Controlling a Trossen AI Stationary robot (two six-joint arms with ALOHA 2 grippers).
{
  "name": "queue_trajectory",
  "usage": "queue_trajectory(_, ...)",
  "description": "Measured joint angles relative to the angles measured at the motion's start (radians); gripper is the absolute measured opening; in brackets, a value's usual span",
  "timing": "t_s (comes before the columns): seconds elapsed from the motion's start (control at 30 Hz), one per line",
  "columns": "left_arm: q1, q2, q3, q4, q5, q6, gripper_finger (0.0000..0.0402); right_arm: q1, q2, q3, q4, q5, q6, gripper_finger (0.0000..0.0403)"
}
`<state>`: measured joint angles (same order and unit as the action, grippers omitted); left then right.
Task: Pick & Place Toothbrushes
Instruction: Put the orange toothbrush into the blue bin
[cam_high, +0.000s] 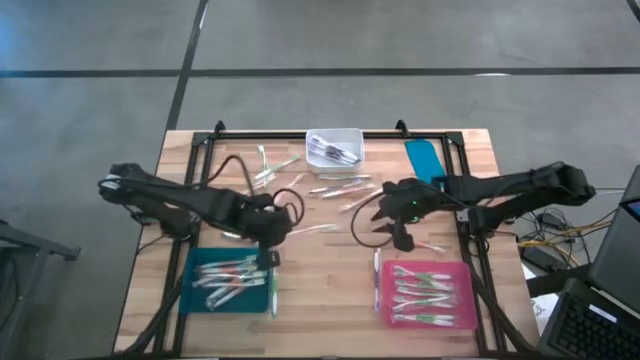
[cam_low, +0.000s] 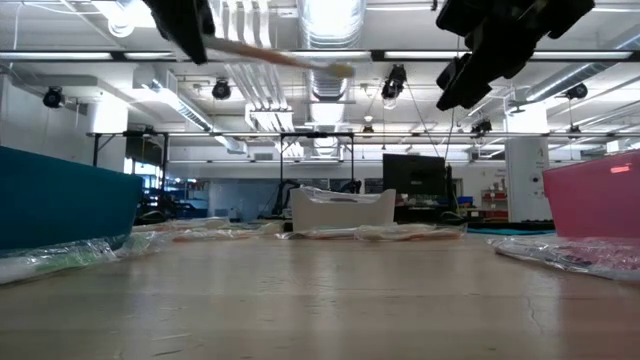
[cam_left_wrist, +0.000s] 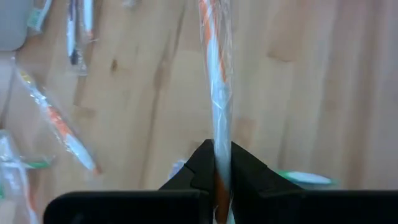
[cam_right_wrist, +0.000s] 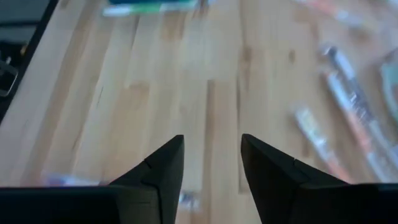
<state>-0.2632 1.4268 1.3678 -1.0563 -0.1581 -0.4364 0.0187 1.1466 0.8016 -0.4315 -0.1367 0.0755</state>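
My left gripper (cam_high: 272, 232) (cam_left_wrist: 222, 149) hangs over the table's middle left, above the far edge of the teal tray (cam_high: 192, 285), shut on a clear-wrapped toothbrush with orange accents (cam_left_wrist: 214, 74) (cam_low: 290, 58). The teal tray holds several wrapped toothbrushes (cam_high: 228, 275). My right gripper (cam_high: 398, 236) (cam_right_wrist: 211, 146) is open over bare wood, just beyond the pink tray (cam_high: 466, 300), with nothing between its fingers. More toothbrushes (cam_high: 340, 186) lie loose on the table's far middle, and some lie in the white bin (cam_high: 335, 148). My left gripper pinches the wrapped toothbrush near one end (cam_left_wrist: 221, 158) between its two fingers. The fingers slant down from the table's left. The brush sticks out past the fingertips toward the table's right, its free end (cam_low: 343, 70) slightly lower, and it hangs clear of the table.
A flat teal piece (cam_high: 424, 158) lies at the far right. Loose toothbrushes (cam_high: 268, 166) are scattered at the far left, and one (cam_high: 432, 246) lies by the pink tray's far edge. A dark frame (cam_high: 300, 134) runs along the table's edges. Bare wood (cam_high: 330, 290) separates the trays.
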Motion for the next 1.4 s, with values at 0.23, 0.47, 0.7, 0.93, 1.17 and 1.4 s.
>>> queue_trajectory(0.23, -0.135, -0.078, 0.0, -0.013, 0.002, -0.104, 0.0025, -0.027, -0.026, -0.104, 0.242, 0.035, -0.015, 0.0131)
queue_trajectory(0.47, -0.318, -0.092, 0.0, -0.116, 0.005, -0.193, 0.0025, -0.091, -0.007, -0.148, 0.361, 0.035, -0.015, 0.0123)
queue_trajectory(0.7, -0.496, -0.083, -0.001, -0.219, -0.041, -0.371, 0.0025, -0.131, -0.006, -0.157, 0.443, 0.035, -0.016, 0.0136)
queue_trajectory(0.93, -0.634, -0.085, -0.061, -0.221, -0.135, -0.402, 0.0025, -0.134, -0.006, -0.157, 0.468, 0.035, -0.026, 0.0156)
queue_trajectory(1.17, -0.695, -0.101, -0.153, -0.222, -0.136, -0.412, 0.0025, -0.134, -0.003, -0.157, 0.469, 0.035, -0.023, 0.0168)
queue_trajectory(1.4, -0.74, -0.195, -0.252, -0.188, -0.147, -0.507, 0.0025, -0.133, -0.003, -0.157, 0.469, 0.035, -0.023, 0.0161)
